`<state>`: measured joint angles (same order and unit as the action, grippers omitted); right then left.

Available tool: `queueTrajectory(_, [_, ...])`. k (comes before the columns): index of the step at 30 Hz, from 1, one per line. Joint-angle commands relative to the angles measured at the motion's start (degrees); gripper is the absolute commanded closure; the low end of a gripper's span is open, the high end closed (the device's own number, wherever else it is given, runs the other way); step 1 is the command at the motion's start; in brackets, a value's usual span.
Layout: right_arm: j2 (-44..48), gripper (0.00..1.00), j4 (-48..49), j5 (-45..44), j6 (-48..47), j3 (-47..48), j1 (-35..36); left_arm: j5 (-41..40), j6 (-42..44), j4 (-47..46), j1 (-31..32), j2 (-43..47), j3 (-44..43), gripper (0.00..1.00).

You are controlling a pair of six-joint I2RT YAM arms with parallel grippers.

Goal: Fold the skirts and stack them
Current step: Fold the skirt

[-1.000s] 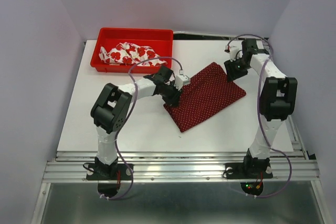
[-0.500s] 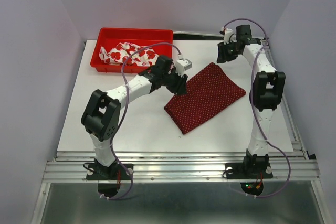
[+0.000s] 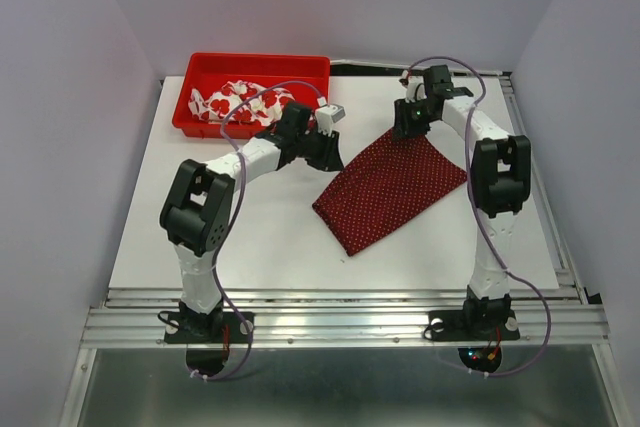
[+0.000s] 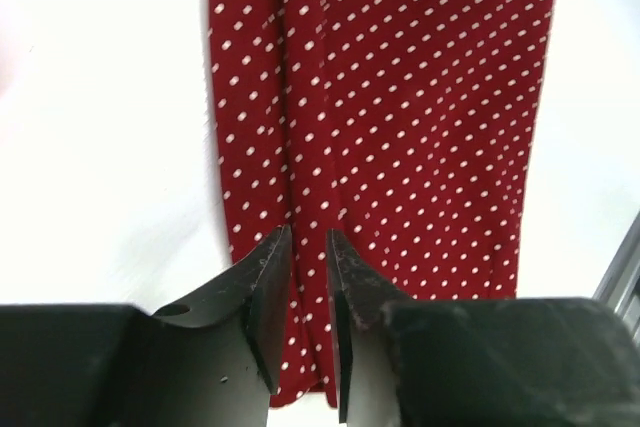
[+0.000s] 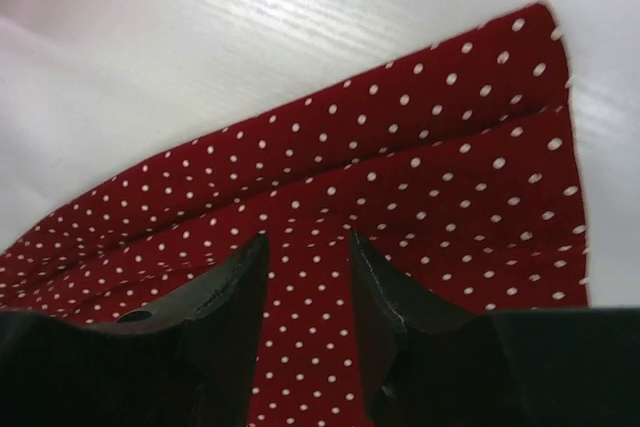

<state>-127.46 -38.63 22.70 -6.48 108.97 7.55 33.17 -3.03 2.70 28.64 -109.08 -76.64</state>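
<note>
The dark red polka-dot skirt (image 3: 395, 192) lies flat and slantwise mid-table. It fills the left wrist view (image 4: 400, 97) and the right wrist view (image 5: 430, 207). The white skirt with red flowers (image 3: 245, 102) lies crumpled in the red tray. My left gripper (image 3: 333, 155) is at the dark skirt's far left edge. Its jaws (image 4: 308, 232) stand a narrow gap apart just over the cloth's edge, holding nothing. My right gripper (image 3: 403, 130) hovers over the skirt's far corner with its jaws (image 5: 305, 237) apart and empty.
The red plastic tray (image 3: 260, 62) stands at the back left of the white table (image 3: 231, 238), just behind my left arm. A metal rail runs along the table's near edge (image 3: 340, 299). Grey walls close in both sides.
My left gripper drew up and toward the table's back, off the skirt's left side. My right gripper swung left from the far right corner to the skirt's far tip. The skirt stayed put.
</note>
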Motion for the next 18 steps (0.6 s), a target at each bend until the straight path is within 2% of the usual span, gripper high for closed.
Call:
queueTrajectory(1, [5.82, 0.55, 4.96, 5.42, 14.63, -3.32, 0.09, 4.01, -2.15, -5.60, 0.71, -0.43, -0.09, 0.71])
queueTrajectory(3, [5.99, 0.51, 4.97, 5.25, 19.72, -3.94, 0.09, 3.92, -2.42, -6.12, 0.71, -1.83, -1.05, 0.71])
queueTrajectory(5, [4.42, 0.50, 2.61, 3.41, 22.99, -2.11, 0.09, 3.40, -3.38, -6.65, 0.71, -3.59, -1.49, 0.71])
queueTrajectory(8, [3.18, 0.51, 1.18, 5.50, 26.24, -1.91, 0.09, 2.43, -4.62, -7.01, 0.71, -6.31, -2.72, 0.74])
queueTrajectory(15, [0.99, 0.59, 4.00, 3.76, 28.45, -3.68, 0.71, 1.46, -4.89, -6.74, 0.98, -10.10, -4.31, 0.75])
queueTrajectory(18, [0.19, 0.57, 4.27, 2.88, 28.54, -3.41, 1.24, 0.32, -4.45, -6.13, 1.06, -10.89, -4.74, 0.75])
